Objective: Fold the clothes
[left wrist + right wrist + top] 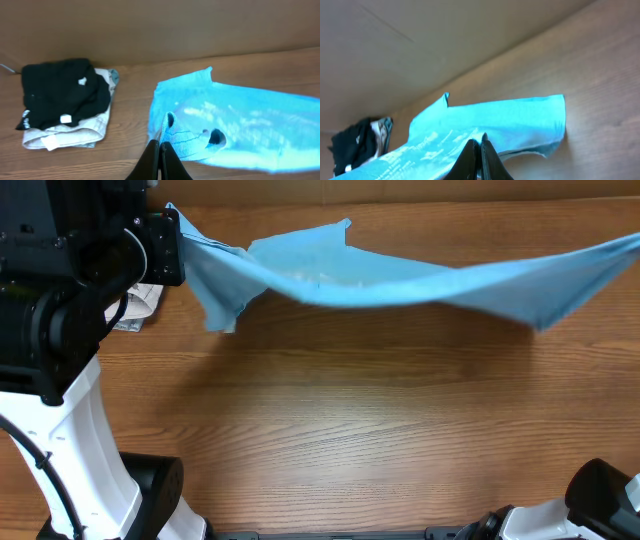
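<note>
The shirt (pixel 400 280) hangs across the top of the overhead frame, long axis side to side, sagging between the left pincer (pixel 159 146) and right pincer (pixel 479 143), each closed on one end above the table (pixel 350 430)

A sky-blue T-shirt (pixel 400 280) with white print is seen, a brown wood-grained bench (pixel 350 420), a black garment (pixel 60 92) and a beige garment (pixel 75 135).

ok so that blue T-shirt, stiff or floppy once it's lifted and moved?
Probably very floppy: the T-shirt sags in the middle between the left gripper and the right gripper. Likely light, since small end pinches seem to carry it. The loose corner hangs free, so expect swinging and wrinkling.
</note>
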{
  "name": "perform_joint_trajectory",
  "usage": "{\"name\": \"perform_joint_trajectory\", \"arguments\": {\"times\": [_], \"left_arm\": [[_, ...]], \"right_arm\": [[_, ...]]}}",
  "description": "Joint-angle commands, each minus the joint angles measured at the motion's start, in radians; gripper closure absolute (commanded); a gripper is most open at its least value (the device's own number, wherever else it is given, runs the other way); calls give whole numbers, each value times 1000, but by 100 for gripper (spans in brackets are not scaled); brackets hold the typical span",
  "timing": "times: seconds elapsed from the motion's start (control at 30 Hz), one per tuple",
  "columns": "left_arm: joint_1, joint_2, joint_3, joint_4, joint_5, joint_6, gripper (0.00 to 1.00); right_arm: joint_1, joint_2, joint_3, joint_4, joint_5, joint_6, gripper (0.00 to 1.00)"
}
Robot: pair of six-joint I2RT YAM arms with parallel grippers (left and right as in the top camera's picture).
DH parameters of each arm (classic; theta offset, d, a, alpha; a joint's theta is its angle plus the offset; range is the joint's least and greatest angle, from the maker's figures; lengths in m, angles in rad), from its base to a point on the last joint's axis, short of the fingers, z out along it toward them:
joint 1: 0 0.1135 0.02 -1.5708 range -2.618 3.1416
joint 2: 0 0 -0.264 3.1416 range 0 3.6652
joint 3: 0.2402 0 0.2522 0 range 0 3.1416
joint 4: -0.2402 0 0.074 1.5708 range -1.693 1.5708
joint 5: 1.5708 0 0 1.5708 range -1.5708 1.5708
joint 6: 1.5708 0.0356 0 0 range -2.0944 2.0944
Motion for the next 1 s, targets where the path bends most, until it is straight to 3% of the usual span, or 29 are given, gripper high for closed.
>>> {"name": "perform_joint_trajectory", "arguments": {"times": [0.0,0.23,0.4,0.7,0.97], "left_arm": [[2,-21,-9,2,43,-15,96],[1,-119,-79,2,123,-31,96],[2,-208,-215,2,64,-49,96],[2,-333,-143,251,44,-90,96],[2,-489,-124,265,-17,-58,96]], "right_arm": [[-24,-10,6,-34,0,-58,96],[-63,-96,3,-101,48,-75,96],[-63,-177,3,-96,38,-74,96],[-63,-378,10,80,-8,-20,96],[-63,-541,61,194,111,59,96]]}}
